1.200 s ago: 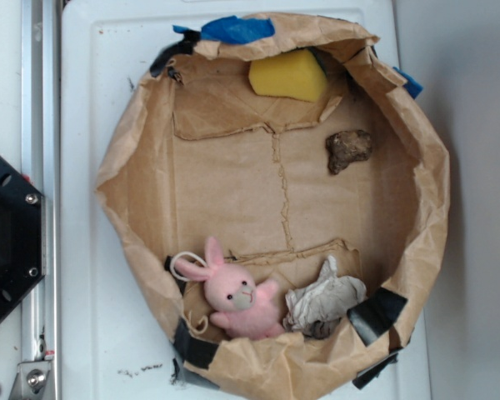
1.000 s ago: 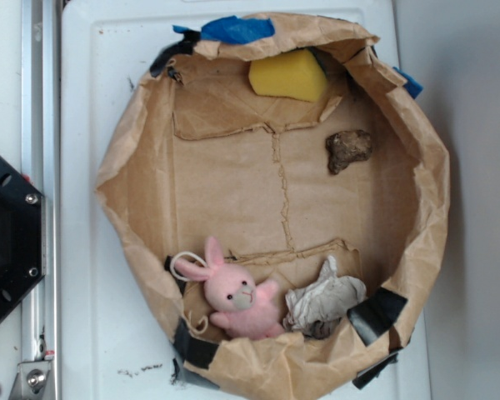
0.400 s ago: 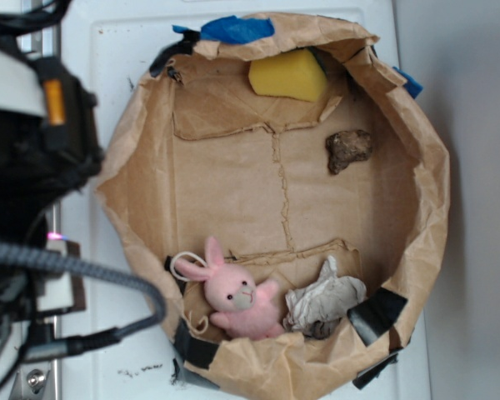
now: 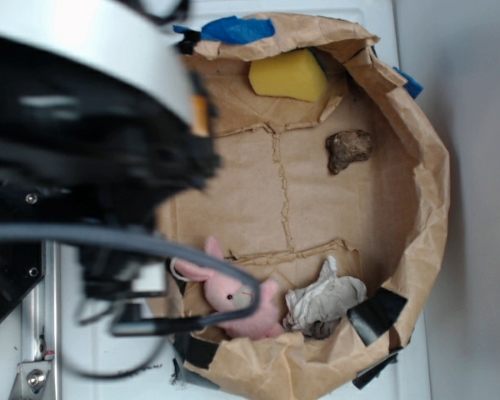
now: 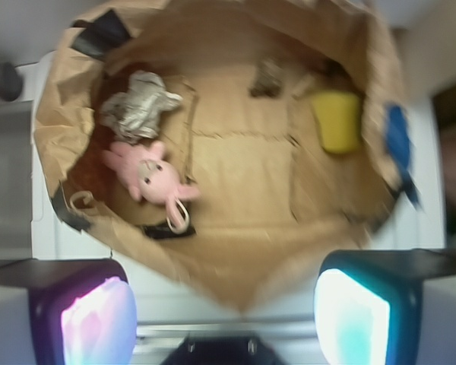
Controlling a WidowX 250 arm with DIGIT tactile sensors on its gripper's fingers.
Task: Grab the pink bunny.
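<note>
The pink bunny (image 4: 233,298) lies in the near-left corner of a shallow brown paper bag (image 4: 429,208), its white cord loop (image 4: 183,268) by its ears. A grey cable of my arm (image 4: 92,150) crosses it in the exterior view. In the wrist view the bunny (image 5: 152,176) lies in the left half, well beyond my fingers. My gripper (image 5: 226,319) is open and holds nothing, high over the bag's rim. The pink-lit left pad (image 5: 99,323) and the cyan-lit right pad (image 5: 353,315) stand far apart.
A crumpled grey-white paper wad (image 4: 327,300) touches the bunny's right side. A yellow sponge (image 4: 287,75) sits at the bag's far wall and a brown lump (image 4: 348,150) at the right. Blue tape (image 4: 237,29) marks the far rim. The bag rests on a white tabletop (image 4: 100,50).
My arm has swung in from the left and now covers the left part of the exterior view, over the bag's left rim. The bunny and the other objects have not moved.
</note>
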